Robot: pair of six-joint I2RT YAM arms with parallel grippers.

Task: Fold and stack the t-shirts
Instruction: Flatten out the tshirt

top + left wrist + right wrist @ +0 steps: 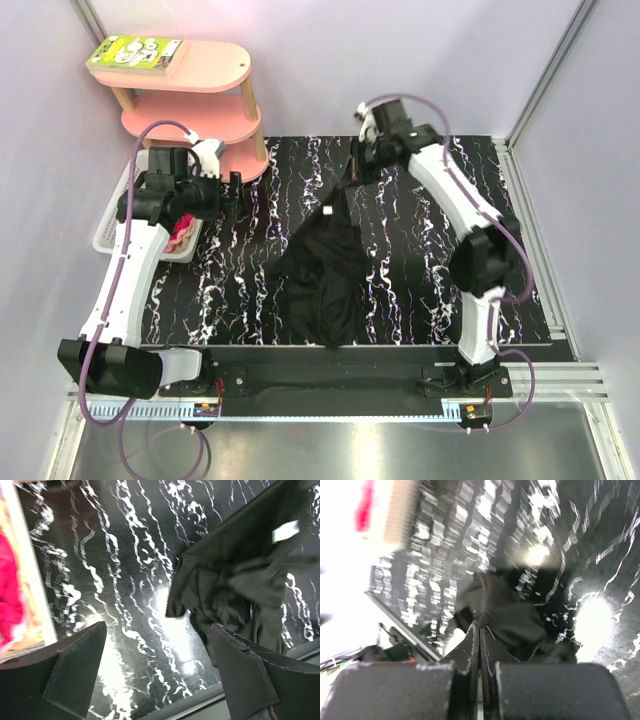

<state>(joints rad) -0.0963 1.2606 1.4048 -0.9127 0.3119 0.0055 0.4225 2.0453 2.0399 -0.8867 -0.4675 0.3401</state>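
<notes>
Right end effector clamped on far end of black shirt. Shirt runs from it toward near tabletop edge, long axis far-to-near. Left end effector wide, empty, left of shirt, nearer its free side.

Pale lilac walls fill the top and both sides of the overhead view, with a slim metal post slanting down at upper right. The table at centre has a glossy black top veined with white; in the wrist views it throws back bright glare. At upper left stands a pink three-tier shelf on wooden legs, a green box lying on its top tier. A white basket sits at the table's left edge. Brushed steel sheet runs along the bottom.
</notes>
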